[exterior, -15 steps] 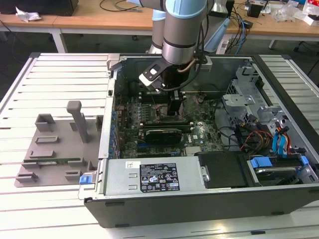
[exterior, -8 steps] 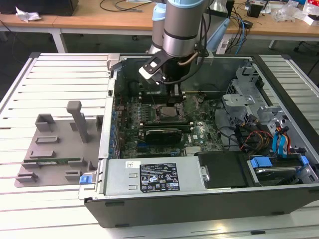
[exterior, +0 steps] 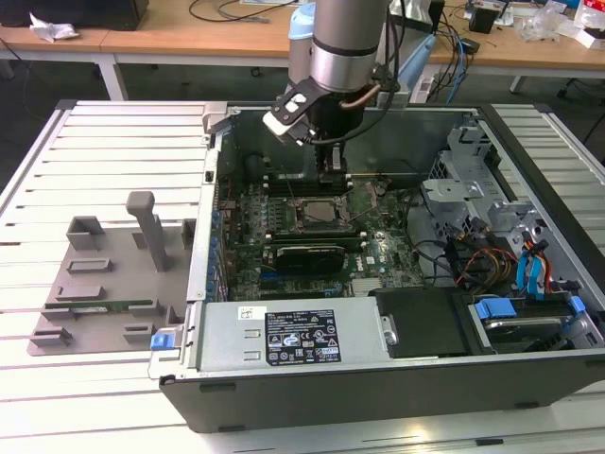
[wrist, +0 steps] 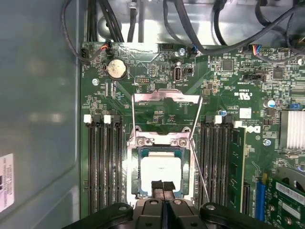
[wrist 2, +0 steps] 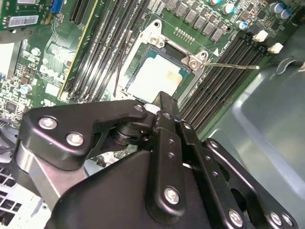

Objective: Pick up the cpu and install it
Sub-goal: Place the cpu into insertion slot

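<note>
One small square pale-silver cpu flat in black metal-edged socket frame. Black fingers closed together, empty, over its edge; advise straight, light contact, no sideways drag.

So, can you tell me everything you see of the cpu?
The cpu is a small flat square chip with a pale silver-grey metal top and a greenish rim. It lies flat in the socket on the green board, whose metal frame is folded open. The claw hangs over one edge, shut; whether it touches the chip I cannot tell.
</note>
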Controlling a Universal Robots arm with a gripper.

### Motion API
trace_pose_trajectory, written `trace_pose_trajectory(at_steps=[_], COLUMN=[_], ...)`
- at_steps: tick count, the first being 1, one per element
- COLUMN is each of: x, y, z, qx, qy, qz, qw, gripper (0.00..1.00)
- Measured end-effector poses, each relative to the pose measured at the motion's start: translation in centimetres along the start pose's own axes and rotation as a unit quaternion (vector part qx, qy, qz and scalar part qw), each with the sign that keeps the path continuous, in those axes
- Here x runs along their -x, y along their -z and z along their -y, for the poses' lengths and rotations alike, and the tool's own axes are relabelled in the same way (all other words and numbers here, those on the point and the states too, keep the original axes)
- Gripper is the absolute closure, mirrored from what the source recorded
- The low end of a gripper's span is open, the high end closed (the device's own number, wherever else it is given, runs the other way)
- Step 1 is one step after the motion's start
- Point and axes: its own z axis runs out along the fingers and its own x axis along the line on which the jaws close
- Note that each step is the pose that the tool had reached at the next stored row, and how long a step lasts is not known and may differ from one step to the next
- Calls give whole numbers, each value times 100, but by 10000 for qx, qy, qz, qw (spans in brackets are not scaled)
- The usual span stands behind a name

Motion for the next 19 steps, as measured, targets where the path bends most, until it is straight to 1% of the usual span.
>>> trace_pose_trajectory(at_steps=[3, 6, 12, 16, 18, 19], x=[2, 3, 4, 6, 8, 8], y=[114, 205, 303, 408, 527, 550], z=[2, 4, 6, 8, 10, 11], qx=[0, 0, 0, 0, 0, 0], qy=[0, 0, 0, 0, 0, 0], qz=[0, 0, 0, 0, 0, 0], qw=[10000, 10000, 10000, 10000, 10000, 10000], gripper=[89, 89, 89, 89, 89, 89])
